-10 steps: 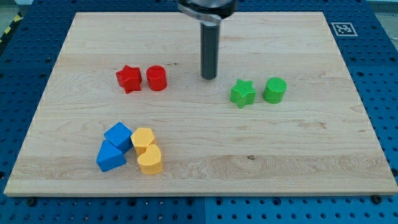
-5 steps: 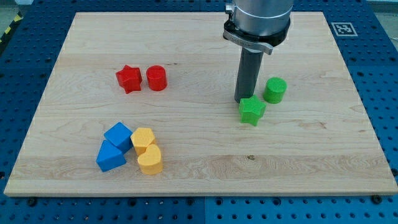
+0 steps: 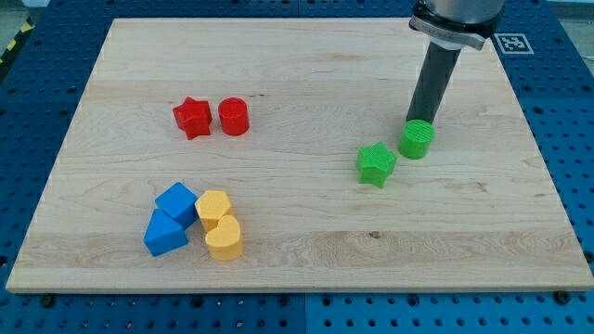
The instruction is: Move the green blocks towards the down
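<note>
my tip (image 3: pixel 422 121): sitting at the top edge of the green cylinder (image 3: pixel 417 139), touching it or very nearly; no pincer on this rig, just a bare rod, so nothing is opening or closing
green cylinder: lying right of centre on the board (image 3: pixel 297 56), directly below my tip in the view
green star (image 3: pixel 376 164): sitting just down-left of the cylinder, close beside it; contact is hard to tell
key relation: my tip is standing on the top side of the cylinder, so a push toward the view's bottom is lining up
risk: the star is lying off that line to the left and looking likely to need its own push
others: red star (image 3: pixel 192 117), red cylinder (image 3: pixel 234 117), two blue blocks (image 3: pixel 171 220), two yellow blocks (image 3: pixel 219 224) are sitting well apart on the left
</note>
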`<state>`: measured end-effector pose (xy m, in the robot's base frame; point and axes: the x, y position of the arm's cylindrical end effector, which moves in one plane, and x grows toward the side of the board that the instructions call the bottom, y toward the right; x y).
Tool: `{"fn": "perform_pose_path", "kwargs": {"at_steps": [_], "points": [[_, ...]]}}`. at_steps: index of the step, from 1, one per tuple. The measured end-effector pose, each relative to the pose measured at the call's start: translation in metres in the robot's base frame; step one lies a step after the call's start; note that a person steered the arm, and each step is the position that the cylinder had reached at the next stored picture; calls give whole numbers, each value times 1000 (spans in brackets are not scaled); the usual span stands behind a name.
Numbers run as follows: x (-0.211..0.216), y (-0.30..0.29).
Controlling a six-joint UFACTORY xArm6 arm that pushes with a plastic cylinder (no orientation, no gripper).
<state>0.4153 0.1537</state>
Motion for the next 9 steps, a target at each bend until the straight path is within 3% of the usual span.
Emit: {"fn": "perform_pose_path", "kwargs": {"at_steps": [4, 6, 8, 9], "points": [[53, -6], [19, -18], [19, -75], [19, -67]]}}
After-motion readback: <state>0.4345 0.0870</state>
